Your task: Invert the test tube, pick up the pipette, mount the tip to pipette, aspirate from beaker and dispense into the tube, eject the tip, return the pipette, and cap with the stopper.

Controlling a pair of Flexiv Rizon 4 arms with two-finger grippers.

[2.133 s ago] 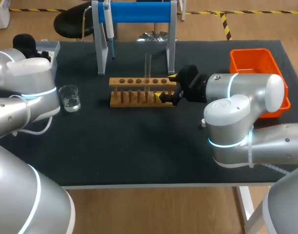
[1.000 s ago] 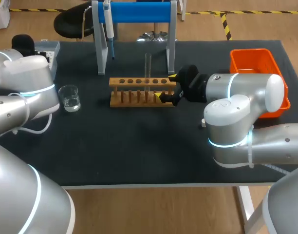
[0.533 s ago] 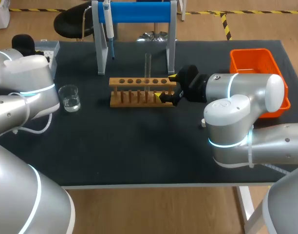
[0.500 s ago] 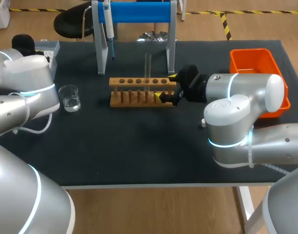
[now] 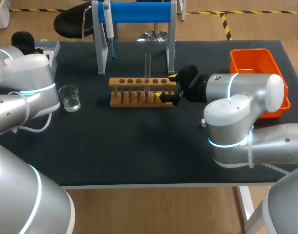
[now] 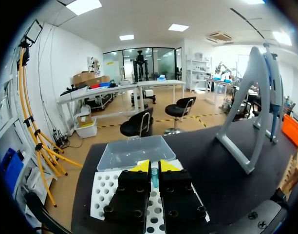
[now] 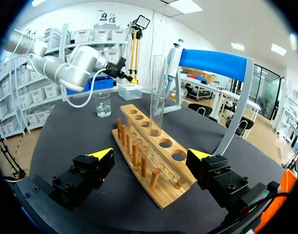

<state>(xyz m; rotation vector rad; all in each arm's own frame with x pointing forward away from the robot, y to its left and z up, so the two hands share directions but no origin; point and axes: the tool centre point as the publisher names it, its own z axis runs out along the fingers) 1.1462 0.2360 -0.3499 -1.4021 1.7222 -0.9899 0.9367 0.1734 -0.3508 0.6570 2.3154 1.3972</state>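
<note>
In the left wrist view my left gripper (image 6: 151,166) is shut on a small bluish pipette tip (image 6: 154,176) just above the white tip rack (image 6: 104,191). A clear test tube (image 5: 148,66) stands upright in the wooden rack (image 5: 139,92). My right gripper (image 5: 166,88) is open at the rack's right end, one finger on each side of it. From the right wrist, the tube (image 7: 157,92) rises ahead of the open fingers (image 7: 101,155). The blue-and-white pipette (image 5: 109,29) hangs on its stand (image 5: 134,12). The glass beaker (image 5: 69,97) holds clear liquid.
An orange bin (image 5: 258,66) sits at the back right. The tip box (image 5: 47,48) is at the back left corner, partly behind my left arm, its clear lid (image 6: 134,152) ahead of the gripper. A small white piece (image 5: 203,123) lies beside my right arm.
My left arm has shifted slightly at the back left corner. The right arm, rack and tube have not moved.
</note>
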